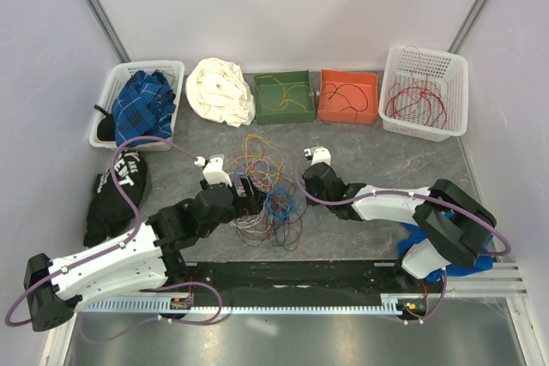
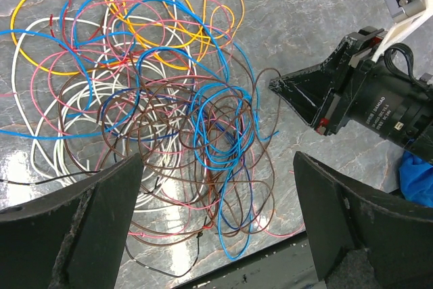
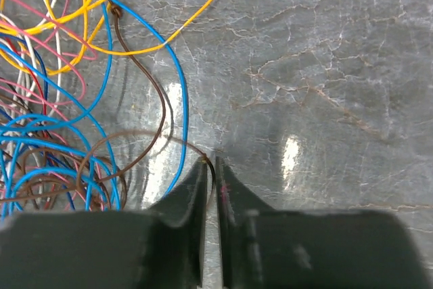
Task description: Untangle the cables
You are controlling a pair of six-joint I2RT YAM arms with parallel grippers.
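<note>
1. The right gripper [image 3: 212, 166] has its jaws nearly together at the bottom centre of its wrist view, pinching one brown cable [image 3: 193, 148] at the very tips. With so slight a bite, the strand could slip out at the first tug.
2. The cables [image 1: 268, 199] lie heaped on the table [image 3: 325, 65] at the centre of the top view, between the two arms. The brown cable runs back into that heap over a blue cable [image 3: 177, 99], up to what looks like a knot with a yellow cable [image 3: 145, 51] at the upper left. A straight pull would likely tighten this knot (not free it).
3. The left gripper [image 2: 216, 167] hangs over the left side of the heap with its jaws spread wide and gripping nothing. With nothing pinning the pile, pulling may drag the whole tangle towards the right of the frame.
4. The two grippers sit near each other across the heap, so a careless sweep risks a collision.
</note>
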